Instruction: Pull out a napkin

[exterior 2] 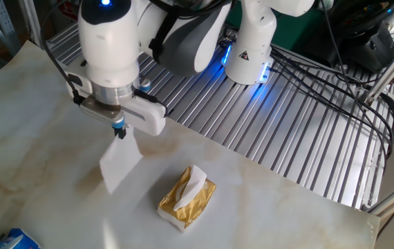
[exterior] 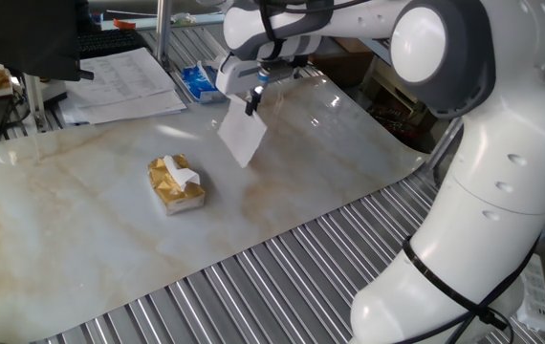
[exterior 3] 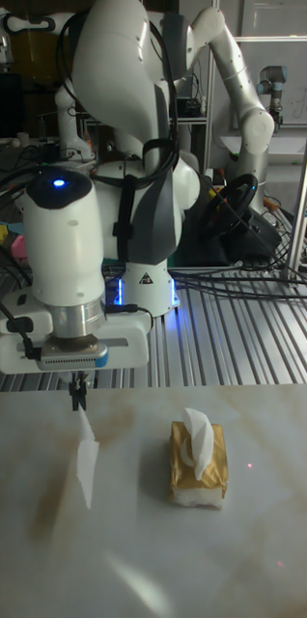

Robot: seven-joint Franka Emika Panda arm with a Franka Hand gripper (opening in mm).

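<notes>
White napkin (exterior 2: pixel 119 164) hangs from pincer (exterior 2: pixel 119 131), pinched at top corner; fingers apparently fully closed.

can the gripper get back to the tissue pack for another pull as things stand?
Probably not yet. The gripper is shut on the pulled napkin, which hangs free above the table beside the tissue pack. The path to the pack looks unobstructed, with a fresh sheet sticking up, but it must release first.

A pale marbled tabletop (exterior: pixel 81 220) lies over a ribbed metal bench (exterior 2: pixel 280 131). Printed paper sheets (exterior: pixel 124 81) sit far left. Black cables (exterior 2: pixel 335 90) trail at right, and blue light glows on the slats.
</notes>
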